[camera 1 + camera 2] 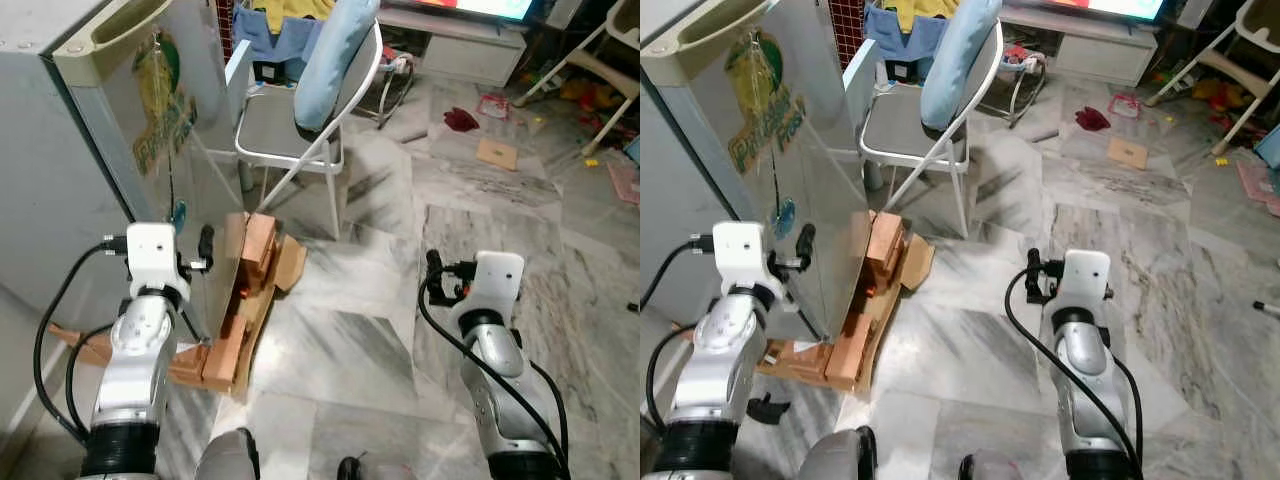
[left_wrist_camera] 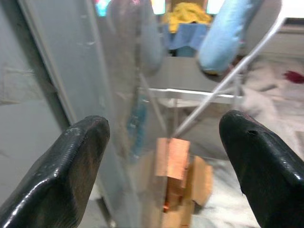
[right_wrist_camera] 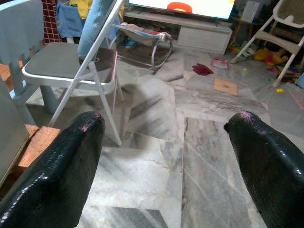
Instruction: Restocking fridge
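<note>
Facing fridge door, left gripper fingers spread at its edge, right gripper splayed

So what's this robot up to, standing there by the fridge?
It stands facing the side edge of a grey fridge, which stands beside wooden blocks. Its left gripper is raised close to the fridge door's edge with fingers open, holding nothing. The right gripper hangs open over the marble floor, also empty. A folding chair with a blue cushion stands just behind. No groceries are in hand yet.
</note>
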